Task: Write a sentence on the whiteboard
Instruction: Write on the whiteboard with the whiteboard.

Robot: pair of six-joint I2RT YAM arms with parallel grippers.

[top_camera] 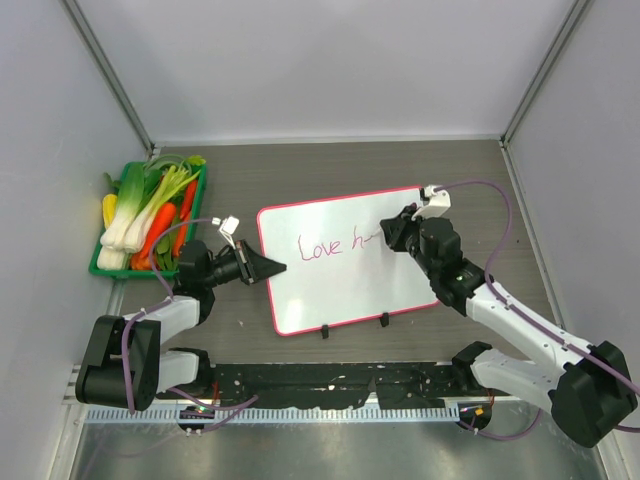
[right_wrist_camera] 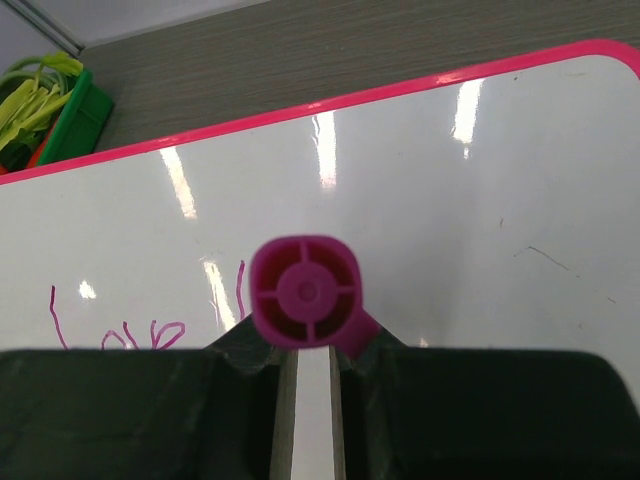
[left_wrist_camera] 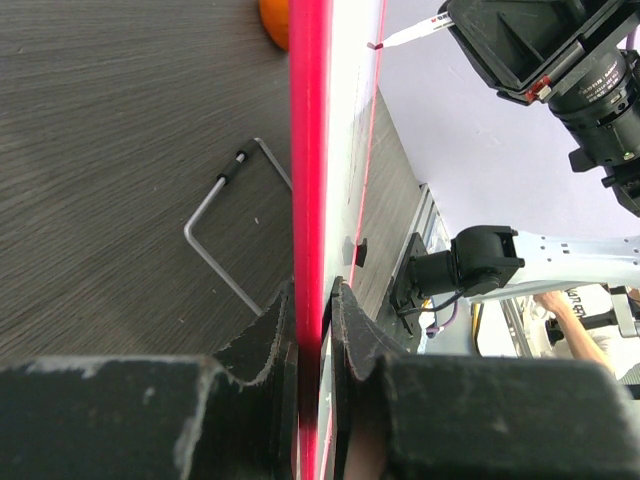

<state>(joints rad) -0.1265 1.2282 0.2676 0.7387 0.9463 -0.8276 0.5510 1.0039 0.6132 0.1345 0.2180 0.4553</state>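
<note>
The whiteboard [top_camera: 345,262], glossy white with a thin pink-red frame and two small black feet on its near edge, is raised over the middle of the table with "Love h" written on it in pink. My left gripper [top_camera: 268,268] is shut on the board's left edge; in the left wrist view its jaws pinch the red frame [left_wrist_camera: 310,200]. My right gripper [top_camera: 392,233] is shut on a magenta marker [right_wrist_camera: 305,291], held tip-down on the board [right_wrist_camera: 450,200] just right of the writing. The marker's tip is hidden.
A green basket [top_camera: 112,268] of toy vegetables stands at the far left. A bent metal wire stand [left_wrist_camera: 225,225] shows against the dark wood table beneath the board. An orange object [left_wrist_camera: 275,22] shows at the top of the left wrist view.
</note>
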